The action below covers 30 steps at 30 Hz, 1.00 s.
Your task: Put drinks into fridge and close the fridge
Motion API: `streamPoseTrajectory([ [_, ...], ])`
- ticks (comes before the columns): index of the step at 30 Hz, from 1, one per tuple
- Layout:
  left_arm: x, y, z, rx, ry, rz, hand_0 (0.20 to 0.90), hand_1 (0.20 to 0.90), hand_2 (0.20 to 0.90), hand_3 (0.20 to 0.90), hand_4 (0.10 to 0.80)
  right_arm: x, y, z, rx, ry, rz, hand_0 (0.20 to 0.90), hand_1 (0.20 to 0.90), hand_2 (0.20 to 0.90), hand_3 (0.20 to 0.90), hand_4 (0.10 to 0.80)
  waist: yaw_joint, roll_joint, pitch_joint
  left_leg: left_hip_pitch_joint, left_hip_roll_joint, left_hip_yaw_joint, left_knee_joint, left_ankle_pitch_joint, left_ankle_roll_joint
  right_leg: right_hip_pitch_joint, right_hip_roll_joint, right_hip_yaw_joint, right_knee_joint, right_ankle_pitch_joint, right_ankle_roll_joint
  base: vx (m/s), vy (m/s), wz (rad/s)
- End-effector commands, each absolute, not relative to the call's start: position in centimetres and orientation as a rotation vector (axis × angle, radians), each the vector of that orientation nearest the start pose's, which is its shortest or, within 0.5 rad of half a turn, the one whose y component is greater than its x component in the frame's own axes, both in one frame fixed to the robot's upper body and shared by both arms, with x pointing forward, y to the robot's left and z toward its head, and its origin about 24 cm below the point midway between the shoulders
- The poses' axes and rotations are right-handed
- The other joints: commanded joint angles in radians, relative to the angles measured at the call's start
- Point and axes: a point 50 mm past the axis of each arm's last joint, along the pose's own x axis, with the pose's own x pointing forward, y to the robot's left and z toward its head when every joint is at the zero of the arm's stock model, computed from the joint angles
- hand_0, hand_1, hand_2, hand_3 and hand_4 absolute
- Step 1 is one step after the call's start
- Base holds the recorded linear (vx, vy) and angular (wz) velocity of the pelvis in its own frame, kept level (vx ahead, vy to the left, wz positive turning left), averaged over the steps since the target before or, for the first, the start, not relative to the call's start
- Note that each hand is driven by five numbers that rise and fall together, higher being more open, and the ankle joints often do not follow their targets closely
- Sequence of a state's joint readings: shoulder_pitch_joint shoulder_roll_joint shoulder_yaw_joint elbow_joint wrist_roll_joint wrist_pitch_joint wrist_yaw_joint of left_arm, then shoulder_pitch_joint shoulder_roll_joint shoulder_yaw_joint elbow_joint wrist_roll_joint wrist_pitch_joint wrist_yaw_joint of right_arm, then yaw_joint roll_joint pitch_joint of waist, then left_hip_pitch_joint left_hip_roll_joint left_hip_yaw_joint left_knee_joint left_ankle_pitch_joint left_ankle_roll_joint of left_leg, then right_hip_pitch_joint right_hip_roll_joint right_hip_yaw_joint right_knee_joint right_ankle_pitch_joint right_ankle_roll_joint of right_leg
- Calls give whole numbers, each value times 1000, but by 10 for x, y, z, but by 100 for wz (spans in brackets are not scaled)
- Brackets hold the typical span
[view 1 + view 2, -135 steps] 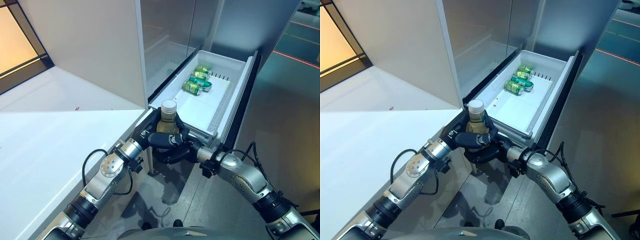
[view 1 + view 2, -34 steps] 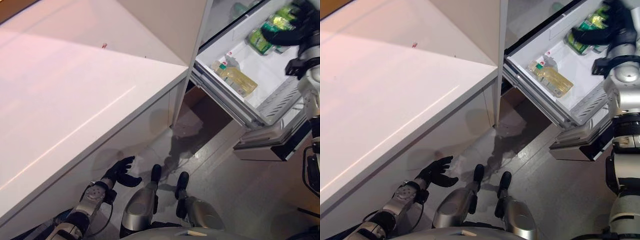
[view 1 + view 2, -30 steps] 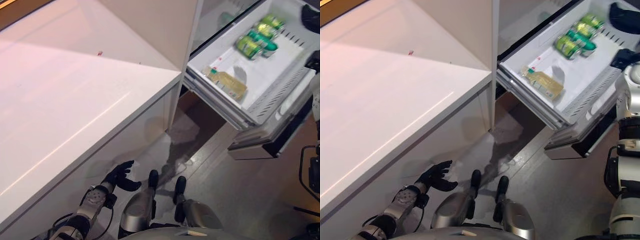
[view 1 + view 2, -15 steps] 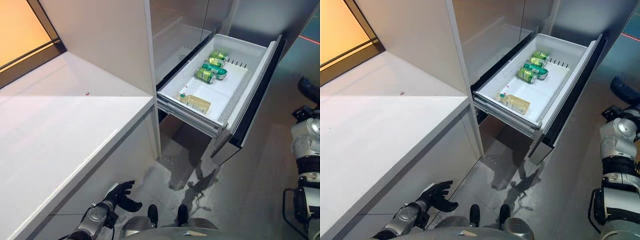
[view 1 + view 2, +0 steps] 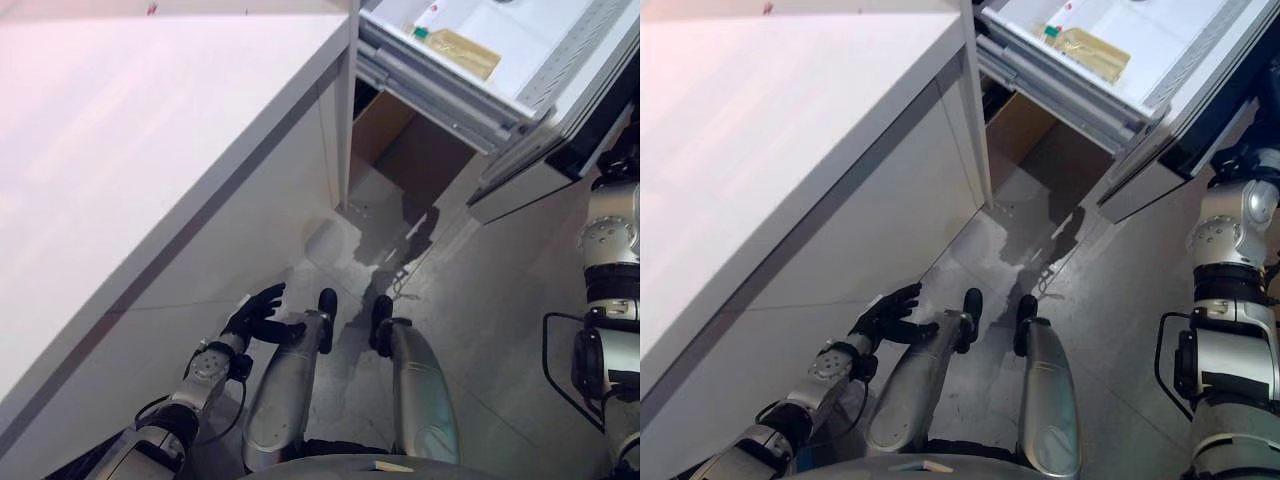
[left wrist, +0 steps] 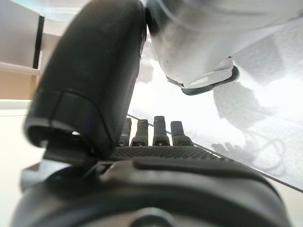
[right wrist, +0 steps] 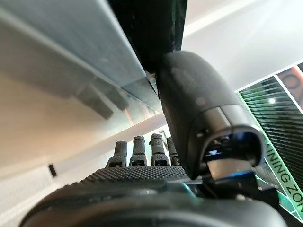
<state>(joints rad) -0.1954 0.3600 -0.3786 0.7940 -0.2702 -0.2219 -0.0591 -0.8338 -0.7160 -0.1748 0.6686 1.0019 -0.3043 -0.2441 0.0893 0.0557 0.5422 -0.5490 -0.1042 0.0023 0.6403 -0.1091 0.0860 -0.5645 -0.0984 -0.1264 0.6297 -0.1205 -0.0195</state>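
The fridge drawer (image 5: 1060, 85) stands pulled out at the top right of the eye views. A yellowish drink bottle (image 5: 1090, 52) lies on its side on the white drawer floor, near the front corner. The drawer's silver front panel (image 5: 1155, 170) hangs out over the floor. My left hand (image 5: 258, 315) is low beside the counter's base, fingers (image 6: 156, 130) straight and holding nothing. My right hand (image 7: 137, 189) is up by the drawer's front panel, its fingers (image 7: 142, 151) straight next to the panel's dark edge, with nothing in it.
A long white counter (image 5: 120, 130) fills the left, with its white cabinet side below. Under the drawer is a brown open recess (image 5: 400, 140). Grey floor tiles (image 5: 480, 300) lie to the right of the drawer front.
The camera has tilted down, so the green cans have left the view. The bottle once held in both hands lies in the drawer. The left hand hangs low; the right is by the drawer front.
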Motion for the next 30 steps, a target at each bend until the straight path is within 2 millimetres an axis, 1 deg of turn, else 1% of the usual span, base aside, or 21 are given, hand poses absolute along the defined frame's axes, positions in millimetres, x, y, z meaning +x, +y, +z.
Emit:
streamPoseTrajectory([
  [1, 220, 204, -81, 260, 517, -172, 900, 900, 900, 900, 800, 336, -301, 291, 389, -822, -144, 900, 900, 900, 900, 800, 30, -16, -47, 46, -23, 14, 15, -127, 33, 49, 3, -23, 104, -84, 3, 26, 22, -12],
  [5, 219, 207, -82, 258, 523, -166, 900, 900, 900, 900, 800, 326, -266, 315, 233, -968, 27, 900, 900, 900, 900, 800, 37, -18, -45, 39, -29, 8, 16, -118, 24, 44, 0, -33, 112, -86, 1, 19, 13, 4],
  [8, 212, 211, -86, 259, 545, -166, 900, 900, 900, 900, 800, 321, -235, 329, 161, -1019, 187, 900, 900, 900, 900, 800, 44, -19, -50, 53, -29, 2, -5, -108, 18, 59, -2, -39, 97, -84, 2, 37, 14, -6],
  [10, 209, 213, -89, 263, 562, -166, 900, 900, 900, 900, 800, 320, -213, 333, 140, -1008, 340, 900, 900, 900, 900, 800, 50, -21, -52, 65, -29, -3, -19, -101, 13, 72, -5, -42, 84, -81, 4, 40, 5, -7],
  [11, 208, 214, -90, 265, 566, -167, 900, 900, 900, 900, 800, 319, -209, 334, 132, -1009, 366, 900, 900, 900, 900, 800, 51, -22, -52, 69, -29, -4, -22, -99, 12, 77, -5, -42, 81, -80, 5, 38, -6, -6],
  [12, 207, 215, -91, 270, 573, -169, 900, 900, 900, 900, 800, 319, -200, 336, 115, -1001, 419, 900, 900, 900, 900, 800, 54, -23, -53, 77, -29, -6, -31, -95, 9, 85, -5, -44, 72, -78, 5, 33, -8, -4],
  [14, 204, 220, -92, 280, 586, -172, 900, 900, 900, 900, 800, 318, -178, 336, 91, -968, 590, 900, 900, 900, 900, 800, 63, -28, -57, 97, -26, -12, -59, -81, 5, 110, -6, -50, 43, -66, 9, 42, -19, -1],
  [15, 202, 221, -93, 284, 591, -173, 900, 900, 900, 900, 800, 317, -170, 337, 82, -959, 642, 900, 900, 900, 900, 800, 66, -30, -59, 108, -23, -15, -71, -76, 3, 123, -7, -52, 29, -62, 10, -24, -25, 4],
  [16, 201, 224, -93, 290, 593, -178, 900, 900, 900, 900, 800, 315, -161, 338, 78, -950, 709, 900, 900, 900, 900, 800, 71, -34, -62, 113, -17, -13, -99, -42, 3, 135, -8, -65, -3, -31, 4, -27, -24, 4],
  [18, 198, 226, -94, 297, 596, -183, 900, 900, 900, 900, 800, 313, -154, 340, 65, -954, 751, 900, 900, 900, 900, 800, 77, -40, -67, 134, -13, -19, -126, -33, -1, 162, -8, -70, -36, -22, 9, 17, -51, 12],
  [19, 197, 228, -94, 309, 599, -187, 900, 900, 900, 900, 800, 309, -149, 345, 70, -975, 779, 900, 900, 900, 900, 800, 84, -47, -74, 154, -9, -25, -152, -25, -3, 187, -7, -74, -68, -12, 16, 61, -86, 21],
  [22, 194, 233, -94, 332, 609, -188, 900, 900, 900, 900, 800, 301, -145, 355, 93, -1044, 768, 900, 900, 900, 900, 800, 93, -61, -91, 197, -3, -37, -201, -12, -8, 242, -5, -81, -134, 7, 29, 41, -69, 18],
  [24, 191, 234, -96, 339, 618, -189, 900, 900, 900, 900, 800, 293, -148, 360, 120, -1127, 718, 900, 900, 900, 900, 800, 92, -70, -107, 232, 1, -43, -235, -9, -11, 281, -3, -81, -184, 17, 37, 47, -37, 15],
  [26, 188, 234, -98, 342, 628, -191, 900, 900, 900, 900, 800, 290, -151, 362, 138, -1157, 691, 900, 900, 900, 900, 800, 90, -74, -120, 255, 3, -42, -256, -8, -13, 307, -2, -81, -215, 22, 40, 55, -15, 14],
  [28, 182, 232, -103, 349, 652, -194, 900, 900, 900, 900, 800, 281, -159, 367, 117, -1255, 556, 900, 900, 900, 900, 800, 84, -78, -154, 302, 7, -35, -294, -8, -18, 358, -1, -80, -271, 29, 45, 83, -7, 19],
  [29, 180, 232, -105, 351, 665, -193, 900, 900, 900, 900, 800, 281, -163, 367, 86, -1262, 465, 900, 900, 900, 900, 800, 81, -80, -170, 323, 7, -32, -311, -9, -20, 380, 0, -80, -295, 32, 47, 94, 1, 5],
  [30, 175, 231, -108, 352, 688, -185, 900, 900, 900, 900, 800, 284, -178, 367, 8, -1265, 190, 900, 900, 900, 900, 800, 74, -82, -195, 357, 10, -24, -337, -7, -23, 413, 2, -79, -325, 35, 48, 80, 7, 1],
])
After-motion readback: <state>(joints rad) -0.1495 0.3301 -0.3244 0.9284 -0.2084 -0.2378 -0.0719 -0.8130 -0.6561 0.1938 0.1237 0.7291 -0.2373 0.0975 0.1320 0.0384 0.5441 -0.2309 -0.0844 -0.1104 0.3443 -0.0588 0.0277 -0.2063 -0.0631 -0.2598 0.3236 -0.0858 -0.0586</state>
